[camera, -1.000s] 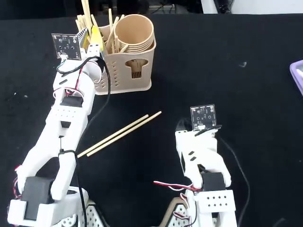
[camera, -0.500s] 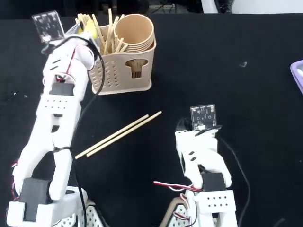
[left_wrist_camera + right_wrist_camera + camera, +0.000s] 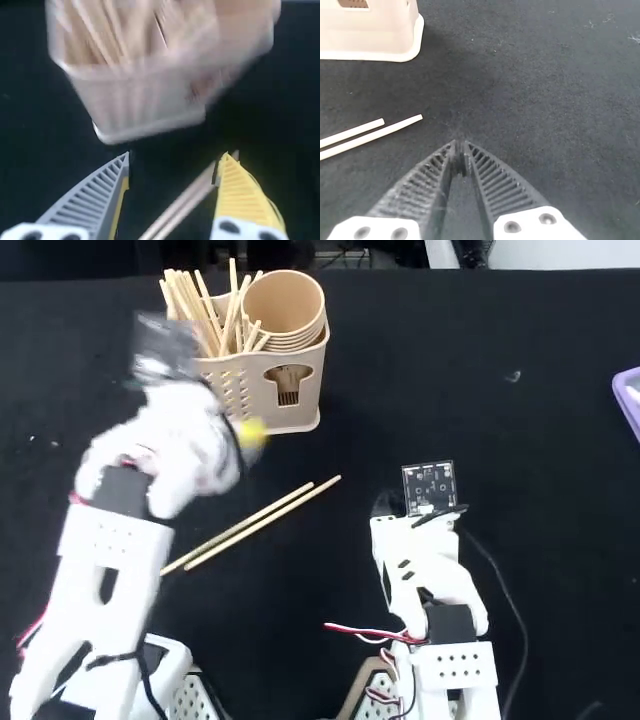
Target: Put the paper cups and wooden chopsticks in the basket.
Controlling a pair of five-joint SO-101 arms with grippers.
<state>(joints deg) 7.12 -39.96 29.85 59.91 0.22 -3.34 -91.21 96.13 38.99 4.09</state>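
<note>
A second ago the left arm point(image 3: 170, 455) was up at the basket point(image 3: 265, 390), its tip over the compartment full of wooden chopsticks point(image 3: 200, 305). It has since swung back off the basket and is dropping fast toward the bench point(image 3: 500, 440) in front of it. So that delivery looks finished, and I'd say it is going for the last loose pair of chopsticks point(image 3: 255, 523), which lies slantwise on the bench just in front of the basket. The paper cups point(image 3: 285, 305) already sit stacked in the basket's other compartment.

The left jaws are spread wide and carry nothing. The loose pair shows between them, ungripped, and nearer the yellow one. The right arm point(image 3: 420, 560) has not stirred. The right jaws are pressed together and empty, low over the bench well in front of the basket, with the pair's near ends just beside them.
</note>
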